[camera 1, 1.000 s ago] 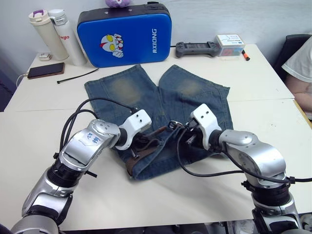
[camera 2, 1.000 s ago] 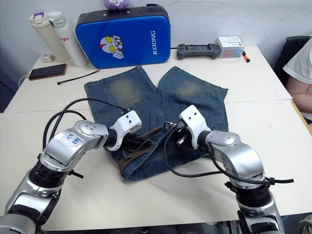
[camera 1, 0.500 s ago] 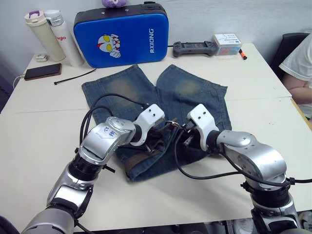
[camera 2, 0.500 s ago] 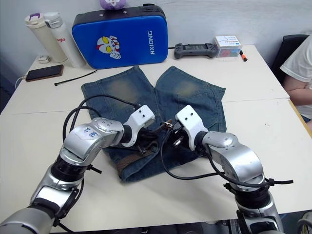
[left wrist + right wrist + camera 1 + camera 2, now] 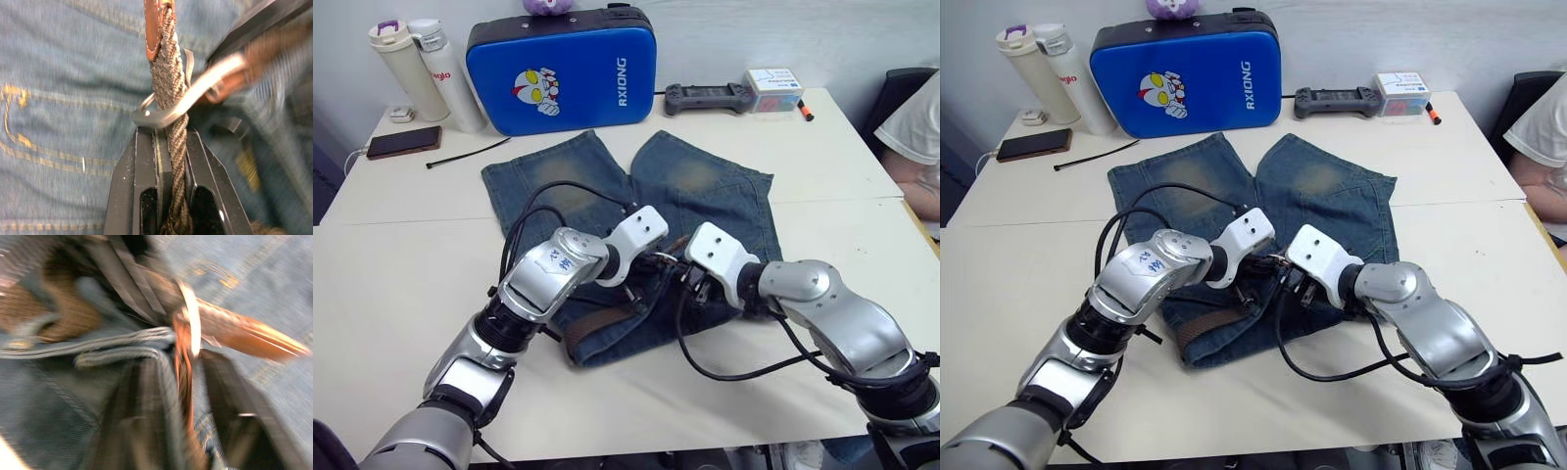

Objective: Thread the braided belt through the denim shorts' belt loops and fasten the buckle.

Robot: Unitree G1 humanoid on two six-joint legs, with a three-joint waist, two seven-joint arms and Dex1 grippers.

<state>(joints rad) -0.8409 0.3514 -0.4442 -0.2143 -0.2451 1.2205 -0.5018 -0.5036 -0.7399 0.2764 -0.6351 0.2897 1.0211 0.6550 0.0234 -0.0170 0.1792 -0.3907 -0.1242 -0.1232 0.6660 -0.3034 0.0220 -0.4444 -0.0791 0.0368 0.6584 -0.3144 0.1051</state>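
- The dark-brown braided belt (image 5: 168, 93) lies along the waistband of the faded blue denim shorts (image 5: 705, 191), which are spread flat on the white table (image 5: 401, 284) with the legs pointing away from the robot.
- In the left wrist view the woven strap passes through the silver-grey metal buckle (image 5: 188, 95); its leather tip lies at the top of the frame, over the denim.
- The left gripper (image 5: 171, 147) is pinching the braided strap between its two black fingers (image 5: 142, 166), just short of the buckle.
- The right gripper (image 5: 188, 367) meets the left one at the middle of the waistband; its fingers sit around brown leather and a fold of denim, but the view is too smeared to tell whether they clamp.
- A brown stretch of belt (image 5: 597, 323) shows along the waistband's near edge.
- Behind the shorts stand a blue padded case (image 5: 558, 69), two white bottles (image 5: 426, 69), a dark phone (image 5: 403, 142) and a thin black cable tie (image 5: 465, 152).
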